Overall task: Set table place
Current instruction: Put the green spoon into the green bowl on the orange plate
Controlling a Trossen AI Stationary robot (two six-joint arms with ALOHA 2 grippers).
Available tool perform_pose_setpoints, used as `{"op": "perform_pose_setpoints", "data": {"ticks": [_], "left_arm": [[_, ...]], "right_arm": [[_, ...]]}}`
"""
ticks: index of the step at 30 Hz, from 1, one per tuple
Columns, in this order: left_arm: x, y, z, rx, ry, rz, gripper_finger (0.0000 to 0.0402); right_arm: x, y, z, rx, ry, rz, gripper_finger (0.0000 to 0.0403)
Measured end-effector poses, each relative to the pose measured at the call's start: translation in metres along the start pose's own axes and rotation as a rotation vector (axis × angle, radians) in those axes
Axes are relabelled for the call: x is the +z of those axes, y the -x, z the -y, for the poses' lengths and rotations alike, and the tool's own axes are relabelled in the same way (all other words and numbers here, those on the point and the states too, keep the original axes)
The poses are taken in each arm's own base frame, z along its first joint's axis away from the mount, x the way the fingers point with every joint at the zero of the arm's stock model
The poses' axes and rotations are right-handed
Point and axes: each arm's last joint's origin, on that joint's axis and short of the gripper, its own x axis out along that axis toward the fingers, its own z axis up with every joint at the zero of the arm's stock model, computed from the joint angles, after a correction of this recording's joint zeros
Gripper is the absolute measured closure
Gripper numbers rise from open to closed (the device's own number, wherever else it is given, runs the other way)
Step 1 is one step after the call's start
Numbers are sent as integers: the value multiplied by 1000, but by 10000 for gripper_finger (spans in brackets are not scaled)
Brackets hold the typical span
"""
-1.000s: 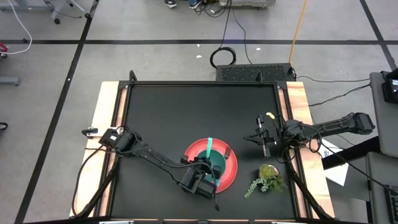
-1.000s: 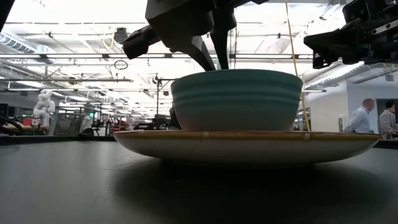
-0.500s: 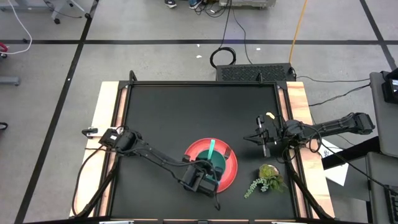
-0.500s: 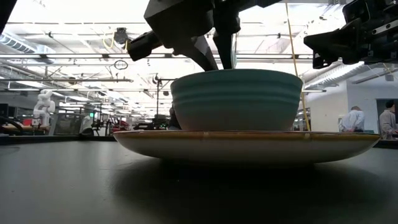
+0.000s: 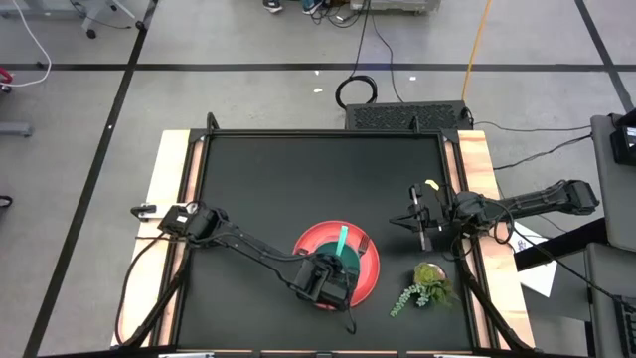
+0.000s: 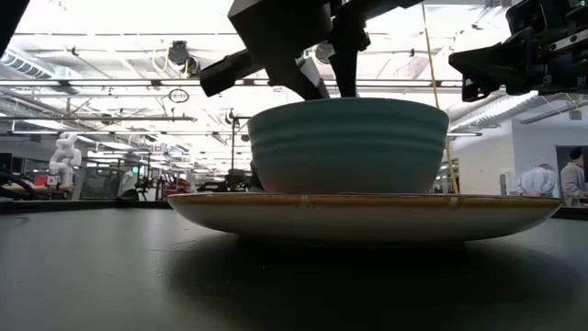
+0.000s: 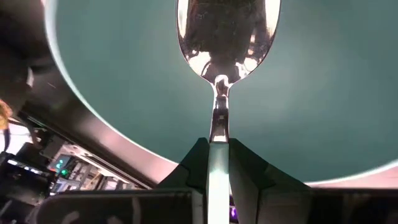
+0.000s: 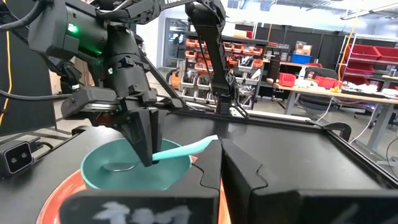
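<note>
Below centre of the high view, my left tool [image 5: 333, 270] hangs over the green bowl [image 5: 348, 264] on the red plate [image 5: 370, 270], pinching the teal spoon [image 5: 341, 240]; a fork [image 5: 364, 242] lies on the plate's upper right, a plant sprig [image 5: 424, 283] on the bench [image 5: 298, 179] at lower right. My right tool [image 5: 421, 229], fingers shut and empty, waits at mid right.

Low view: bowl [image 6: 349, 145] on plate [image 6: 367, 213], my fingers [image 6: 347, 55] dipping behind its rim.

Left wrist view: fingers [image 7: 196, 165] clamp the spoon's [image 7: 227, 28] handle, its scoop over the bowl's [image 7: 323, 93] inside.

Right wrist view: spoon [image 8: 180, 149] slants into the bowl [image 8: 102, 177].
</note>
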Motion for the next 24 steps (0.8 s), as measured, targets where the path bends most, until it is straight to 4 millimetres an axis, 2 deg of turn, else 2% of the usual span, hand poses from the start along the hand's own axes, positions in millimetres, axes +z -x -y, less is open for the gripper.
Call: {"op": "perform_pose_setpoints", "data": {"ticks": [24], "left_arm": [[-12, -9, 0, -14, 32, 58, 359]], "right_arm": [[0, 0, 0, 0, 2, 0, 403]]}}
